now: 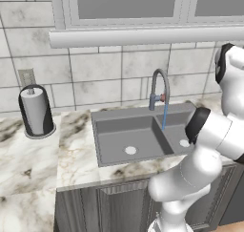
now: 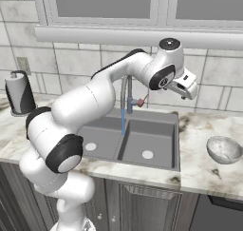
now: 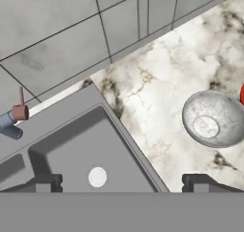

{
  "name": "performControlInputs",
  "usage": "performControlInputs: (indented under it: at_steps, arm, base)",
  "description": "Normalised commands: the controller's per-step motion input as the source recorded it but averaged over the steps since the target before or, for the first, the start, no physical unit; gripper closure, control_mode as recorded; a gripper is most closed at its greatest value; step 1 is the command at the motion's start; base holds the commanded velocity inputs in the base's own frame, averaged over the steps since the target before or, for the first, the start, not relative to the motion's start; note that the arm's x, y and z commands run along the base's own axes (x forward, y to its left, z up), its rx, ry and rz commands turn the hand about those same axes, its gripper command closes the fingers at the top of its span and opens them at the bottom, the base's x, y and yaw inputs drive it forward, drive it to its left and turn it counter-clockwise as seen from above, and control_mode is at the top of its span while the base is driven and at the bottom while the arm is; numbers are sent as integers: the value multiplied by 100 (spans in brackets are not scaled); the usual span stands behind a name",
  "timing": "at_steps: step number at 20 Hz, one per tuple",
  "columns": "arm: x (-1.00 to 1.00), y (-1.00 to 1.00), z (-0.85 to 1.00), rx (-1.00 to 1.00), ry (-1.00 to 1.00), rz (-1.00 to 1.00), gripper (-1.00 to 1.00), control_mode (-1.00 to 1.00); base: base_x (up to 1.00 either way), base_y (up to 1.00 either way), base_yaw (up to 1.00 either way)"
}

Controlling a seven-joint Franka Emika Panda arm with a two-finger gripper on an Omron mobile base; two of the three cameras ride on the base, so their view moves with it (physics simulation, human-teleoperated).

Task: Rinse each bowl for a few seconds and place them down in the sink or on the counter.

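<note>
A pale grey mottled bowl (image 2: 224, 149) sits upright on the white marble counter (image 2: 199, 144), to the right of the dark double sink (image 2: 161, 164). In the hand view the same grey bowl (image 3: 212, 119) lies at right, and a sliver of the red bowl (image 3: 242, 93) shows at the frame's edge beside it. My gripper (image 2: 186, 89) hangs high above the sink's right rim, open and empty, well clear of both bowls. Its fingertips (image 3: 45, 182) stand wide apart over the right basin (image 3: 71, 154). A blue water stream (image 2: 123, 120) runs from the arched faucet (image 2: 127, 99) into the sink.
A paper towel roll in a dark holder (image 1: 35, 110) stands on the counter left of the sink (image 1: 138, 135). The tiled wall and window sill (image 1: 143, 35) rise behind the faucet (image 1: 159, 90). Dark cabinets (image 2: 152, 201) lie below the counter.
</note>
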Motion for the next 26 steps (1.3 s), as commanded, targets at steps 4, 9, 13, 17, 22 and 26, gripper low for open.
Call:
performControlInputs:
  at_steps: [4, 9, 13, 17, 22, 26]
  arm:
    - [-7, -4, -7, 0, 8, 0, -100, -100]
    - [-9, -10, -18, 0, 0, 4, -100, -100]
    - [-12, -9, -19, 0, 0, 2, -100, -100]
    - [1, 1, -5, 0, 0, 0, -100, -100]
    - [-9, -5, -11, -2, -2, 0, -100, -100]
    - [-11, -21, -18, -7, 0, 0, -100, -100]
  base:
    - [0, 0, 0]
    - [0, 0, 0]
    - [0, 0, 0]
    - [0, 0, 0]
    - [0, 0, 0]
    - [0, 0, 0]
